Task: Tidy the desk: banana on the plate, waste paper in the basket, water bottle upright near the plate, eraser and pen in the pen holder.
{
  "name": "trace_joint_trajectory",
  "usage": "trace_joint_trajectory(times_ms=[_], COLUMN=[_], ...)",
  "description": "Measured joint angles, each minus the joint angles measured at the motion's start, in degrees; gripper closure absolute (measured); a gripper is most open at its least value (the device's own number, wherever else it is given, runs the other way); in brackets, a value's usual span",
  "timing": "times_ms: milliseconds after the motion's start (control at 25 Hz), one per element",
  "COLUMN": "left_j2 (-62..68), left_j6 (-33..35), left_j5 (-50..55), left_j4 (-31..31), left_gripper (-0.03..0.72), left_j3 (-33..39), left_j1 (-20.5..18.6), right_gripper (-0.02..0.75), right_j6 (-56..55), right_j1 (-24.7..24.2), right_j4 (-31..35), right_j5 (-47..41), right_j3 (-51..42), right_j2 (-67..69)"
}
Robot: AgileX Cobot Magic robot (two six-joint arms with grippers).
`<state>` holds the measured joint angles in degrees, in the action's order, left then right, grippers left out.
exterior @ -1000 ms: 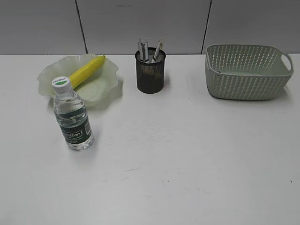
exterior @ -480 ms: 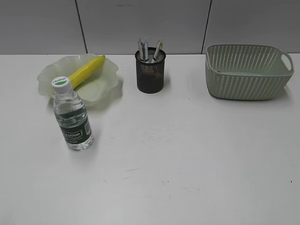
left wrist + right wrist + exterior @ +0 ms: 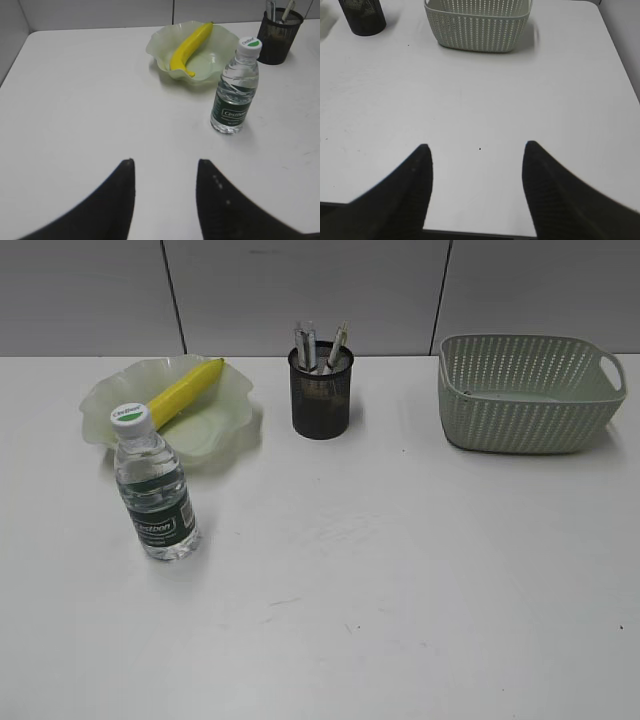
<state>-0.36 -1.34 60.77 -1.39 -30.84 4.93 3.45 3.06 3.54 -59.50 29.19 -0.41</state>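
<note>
Far left on white table (image 3: 400,590): plate (image 3: 105,400), pale green, ruffled rim. Banana (image 3: 185,390) lying inside it, slanting up toward back rim, tip resting on rim.

Just in front of plate: water bottle (image 3: 155,490), upright, cap on, overlapping plate's front edge from exterior view; touching or merely close, cannot tell.

Centre back: pen holder (image 3: 321,392), black mesh, upright, with pens (image 3: 305,345) poking out above rim. Possibly an eraser down inside, mesh too dark to confirm.

Right back: basket (image 3: 527,392), grey-green, upright, well apart from pen holder; interior mostly hidden by near wall.

Left gripper (image 3: 165,172) high over bare table, fingers spread, grasping nothing, bottle well ahead. Right gripper (image 3: 476,150) likewise over bare table, fingers spread wider, empty, basket ahead.
</note>
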Motion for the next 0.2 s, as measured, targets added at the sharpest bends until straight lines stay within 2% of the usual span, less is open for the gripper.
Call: trace_joint_trajectory(times_ms=[200], left_j2=[0.0], left_j6=[0.0], left_j5=[0.0], left_j4=[0.0], left_gripper=[0.379], left_j3=[0.0], left_j1=[0.0], right_gripper=[0.281], right_j6=[0.0], right_j1=[0.0], right_j4=[0.0], right_j5=[0.0], right_j3=[0.0], right_j2=[0.0])
